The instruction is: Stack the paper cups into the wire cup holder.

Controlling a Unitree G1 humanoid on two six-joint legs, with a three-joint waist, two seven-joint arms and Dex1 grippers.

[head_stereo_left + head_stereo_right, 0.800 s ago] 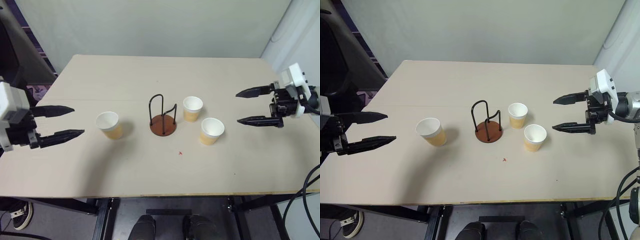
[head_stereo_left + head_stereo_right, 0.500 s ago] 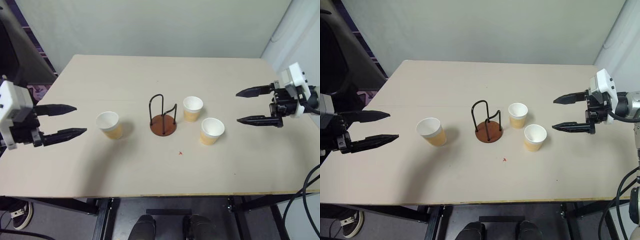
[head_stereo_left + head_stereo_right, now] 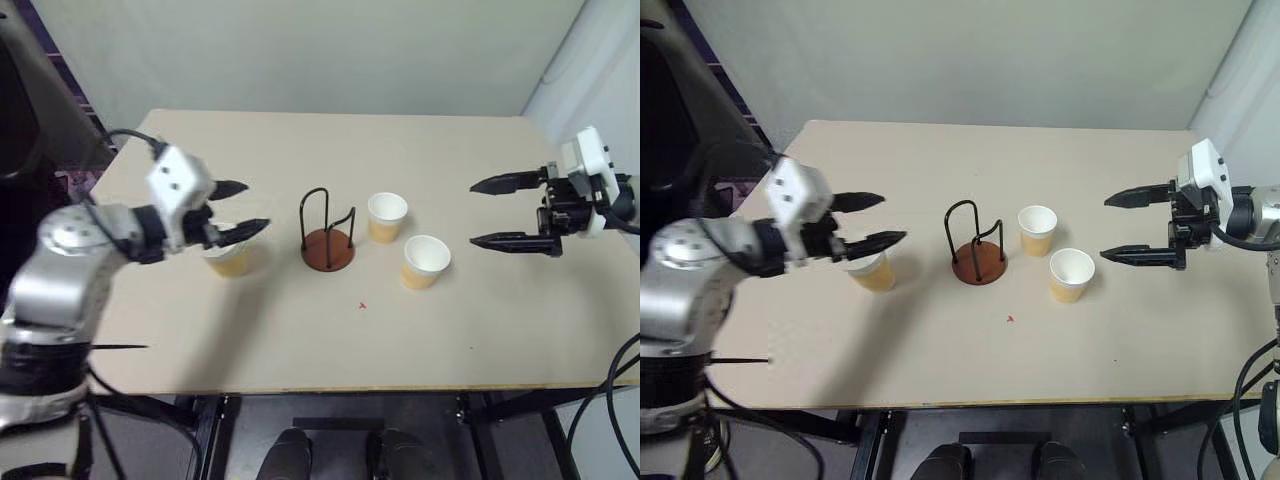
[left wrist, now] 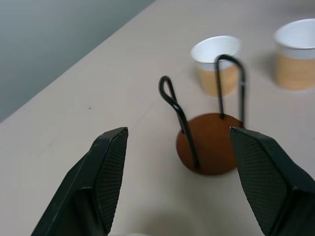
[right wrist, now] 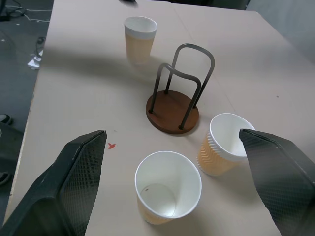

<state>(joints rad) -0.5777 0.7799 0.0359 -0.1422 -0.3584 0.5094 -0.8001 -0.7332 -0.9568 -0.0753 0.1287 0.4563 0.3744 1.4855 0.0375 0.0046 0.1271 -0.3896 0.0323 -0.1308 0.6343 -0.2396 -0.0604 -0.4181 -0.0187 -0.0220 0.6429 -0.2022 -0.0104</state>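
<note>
Left pincer [image 3: 240, 209] swung over left cup [image 5: 139, 39], seemingly untouched.

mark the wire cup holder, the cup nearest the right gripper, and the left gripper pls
wire cup holder [image 3: 328, 250]: left eye view, on its reddish-brown disc base.
paper cup nearest the right gripper [image 3: 426, 254]: left eye view, on its white inside.
left gripper [image 3: 238, 209]: left eye view, midway between its open fingertips.

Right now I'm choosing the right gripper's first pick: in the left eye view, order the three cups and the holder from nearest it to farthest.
1. Front-right cup, nearest the right gripper.
2. Back-right cup, beside the holder.
3. Holder, centre.
4. Left cup, under the left gripper.
</note>
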